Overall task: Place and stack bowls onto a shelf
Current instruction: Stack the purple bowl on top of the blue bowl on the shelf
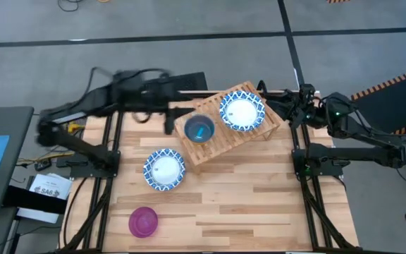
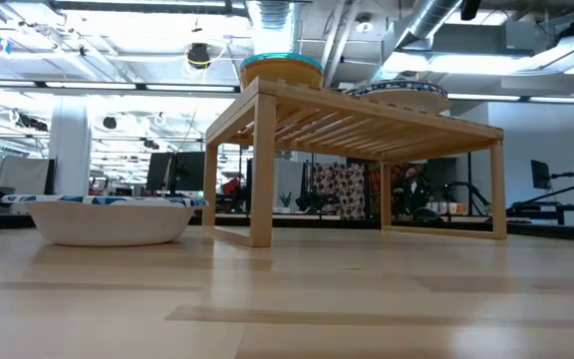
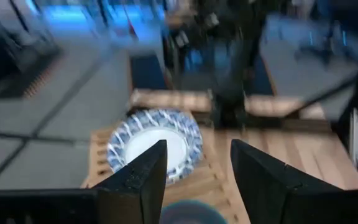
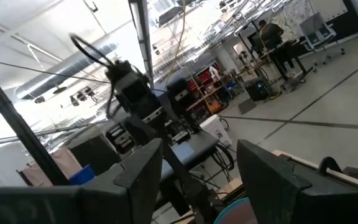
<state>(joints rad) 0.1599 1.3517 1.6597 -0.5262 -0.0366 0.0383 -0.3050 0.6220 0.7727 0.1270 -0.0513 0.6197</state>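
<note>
Wooden tabletop (image 1: pixel 245 204) under open-jawed left gripper (image 3: pixel 197 171) and right gripper (image 4: pixel 197 168), grey floor (image 1: pixel 189 21) beyond.

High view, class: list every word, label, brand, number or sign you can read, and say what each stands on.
White label lying beside the table's left edge: dark print, roughly "SA6", too blurred to be sure.
Bowls, shelf and tabletop: no lettering visible.
Nothing else is readable.

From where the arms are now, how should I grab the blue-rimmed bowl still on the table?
Pinch the blue-rimmed bowl by its rim, coming straight down from above. It sits upright and alone on the table, wide and shallow with low sloping walls, so only the thin rim offers a hold. The edge nearest the left gripper looks likeliest.
</note>
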